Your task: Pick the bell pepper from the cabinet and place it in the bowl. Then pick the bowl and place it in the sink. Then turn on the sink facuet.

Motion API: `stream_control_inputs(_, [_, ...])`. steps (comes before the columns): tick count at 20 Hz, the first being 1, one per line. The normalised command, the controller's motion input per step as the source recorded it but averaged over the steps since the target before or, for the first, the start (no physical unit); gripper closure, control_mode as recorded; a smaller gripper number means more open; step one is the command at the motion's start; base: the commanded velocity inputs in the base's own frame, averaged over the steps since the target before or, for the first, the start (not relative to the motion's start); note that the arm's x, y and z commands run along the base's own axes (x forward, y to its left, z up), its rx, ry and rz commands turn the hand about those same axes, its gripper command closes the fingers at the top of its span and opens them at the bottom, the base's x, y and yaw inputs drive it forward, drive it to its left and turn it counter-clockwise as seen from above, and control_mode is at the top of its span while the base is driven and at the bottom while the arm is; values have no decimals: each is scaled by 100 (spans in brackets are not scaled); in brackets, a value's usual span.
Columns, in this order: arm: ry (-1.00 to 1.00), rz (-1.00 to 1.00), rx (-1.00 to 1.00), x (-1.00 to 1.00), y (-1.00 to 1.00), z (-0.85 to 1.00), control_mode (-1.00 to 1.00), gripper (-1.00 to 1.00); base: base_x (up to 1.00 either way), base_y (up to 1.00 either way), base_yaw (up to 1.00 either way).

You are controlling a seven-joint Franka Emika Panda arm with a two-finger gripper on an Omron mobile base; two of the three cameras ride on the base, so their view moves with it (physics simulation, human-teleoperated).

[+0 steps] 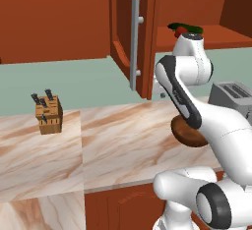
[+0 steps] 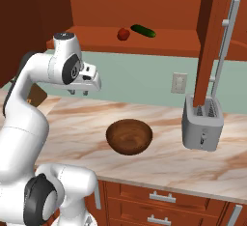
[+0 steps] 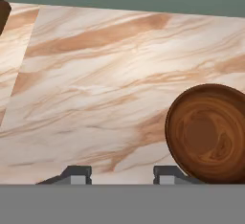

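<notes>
Marble worktop (image 2: 159, 157) under red-brown cabinet (image 2: 159, 39), door swung wide. We see pepper (image 2: 123, 34) on cabinet shelf, cucumber (image 2: 143, 30) just beside it at 3 o'clock. Bowl (image 2: 129, 136) empty on worktop below. Hand (image 3: 114, 174) hovers over worktop, fingers spread, nothing held; bowl at 3 o'clock in hand view. We judge pepper light, smooth, rounded, likely to roll; grip across body, not stem.

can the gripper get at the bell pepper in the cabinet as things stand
Probably yes: the cabinet door stands open, and the bell pepper sits exposed on the shelf beside the cucumber, above the open gripper.
</notes>
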Motion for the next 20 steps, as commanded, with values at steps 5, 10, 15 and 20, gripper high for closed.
stream_control_inputs(5, [-14, 0, 0, -15, -8, 7, -100, -100, 0, 0, 0])
stream_control_inputs(10, [-36, -6, 0, -8, -41, 62, -100, -100, 0, 0, 0])
stream_control_inputs(15, [-22, -8, 1, 0, -52, 59, -100, -100, 0, 0, 0])
stream_control_inputs(20, [-12, -10, 0, 2, -26, 31, -100, -100, 0, 0, 0])
